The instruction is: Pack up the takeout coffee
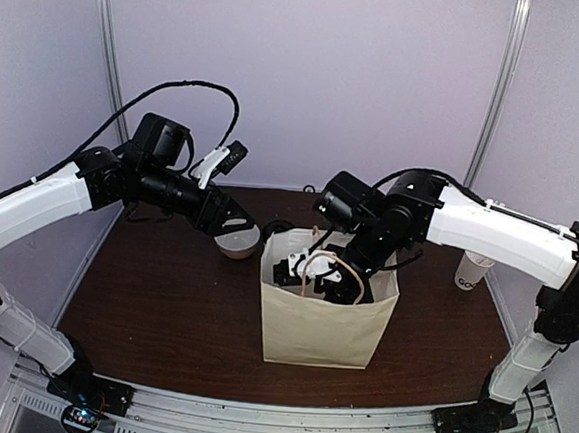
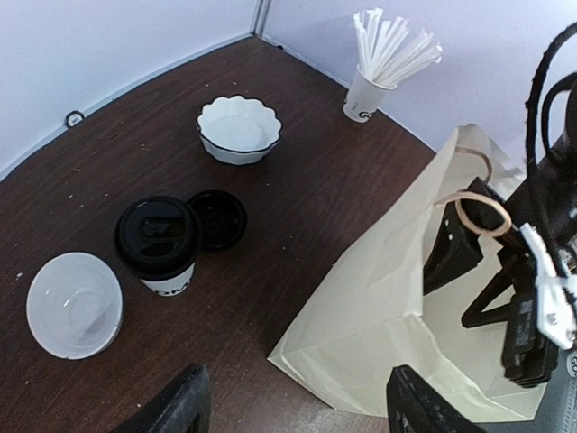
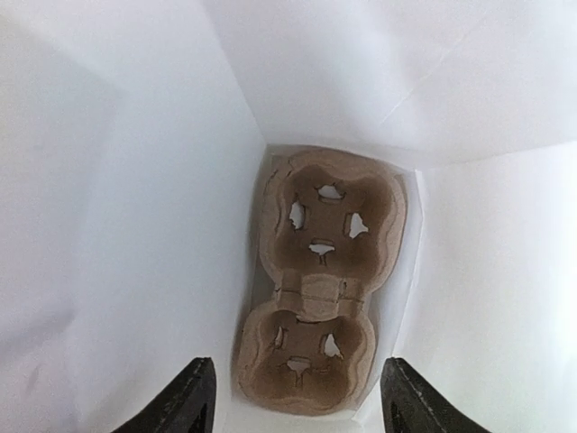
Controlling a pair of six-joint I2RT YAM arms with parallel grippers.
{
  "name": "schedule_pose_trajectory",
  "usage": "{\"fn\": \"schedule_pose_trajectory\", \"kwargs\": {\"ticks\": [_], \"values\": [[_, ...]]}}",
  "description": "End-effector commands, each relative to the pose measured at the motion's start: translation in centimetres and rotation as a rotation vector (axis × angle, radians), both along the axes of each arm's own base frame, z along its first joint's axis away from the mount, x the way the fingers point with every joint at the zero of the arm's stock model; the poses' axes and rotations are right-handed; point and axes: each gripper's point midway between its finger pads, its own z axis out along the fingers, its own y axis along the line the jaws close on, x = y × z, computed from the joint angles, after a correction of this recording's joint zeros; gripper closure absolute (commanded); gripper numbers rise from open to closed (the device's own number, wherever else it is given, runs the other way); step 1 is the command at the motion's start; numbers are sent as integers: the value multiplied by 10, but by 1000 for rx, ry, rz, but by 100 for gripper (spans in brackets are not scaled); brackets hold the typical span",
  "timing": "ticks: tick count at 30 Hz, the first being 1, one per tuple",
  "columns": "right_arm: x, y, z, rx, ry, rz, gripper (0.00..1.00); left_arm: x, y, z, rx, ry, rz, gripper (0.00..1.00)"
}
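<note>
Left gripper point(image 2: 297, 410): jaws spread wide with nothing between them. It hangs above the dark brown wooden table point(image 2: 315, 180), to the left of the bag

Right gripper point(image 3: 297, 406): lowered into the mouth of the cream paper bag with twine handles point(image 1: 321, 329). Its black fingers point(image 3: 185, 401) stand apart, released and empty

Bag interior, right wrist view: a brown moulded-pulp two-cup carrier point(image 3: 315, 298) lies flat on the bag floor, wells up, directly below the open fingers

Takeout coffee: the small white tapered paper cup point(image 2: 169, 281) stands upright on the table, outside the bag and apart from it. It has dark letters low on its side and its round black plastic lid point(image 2: 158, 233) is seated on top. Neither gripper touches it

Around the cup, left wrist view:
- a second loose black lid point(image 2: 223, 219) lies flat just beside it; cannot tell whether they touch
- a plain shallow round white bowl point(image 2: 74, 304) sits near, on the other side
- a white scalloped bowl with a dark rim line point(image 2: 239, 129) sits farther back
- a white paper cup full of white sticks point(image 2: 370, 90) stands near the far wall, beyond the bag
</note>
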Motion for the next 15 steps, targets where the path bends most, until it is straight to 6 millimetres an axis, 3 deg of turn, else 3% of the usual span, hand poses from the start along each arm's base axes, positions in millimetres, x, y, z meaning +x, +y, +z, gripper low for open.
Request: {"fn": "schedule_pose_trajectory", "kwargs": {"ticks": [1,7,15], "values": [[-16,-13,42,74,-15,50,33,-15,-28,39,-124,-77,-169,29],[-21,-21,70,123,-62,90,33,-23,-58,54,-111,-143,-294,29],[-26,-24,105,192,-95,135,33,-11,-88,43,-22,-228,-393,29]]}}
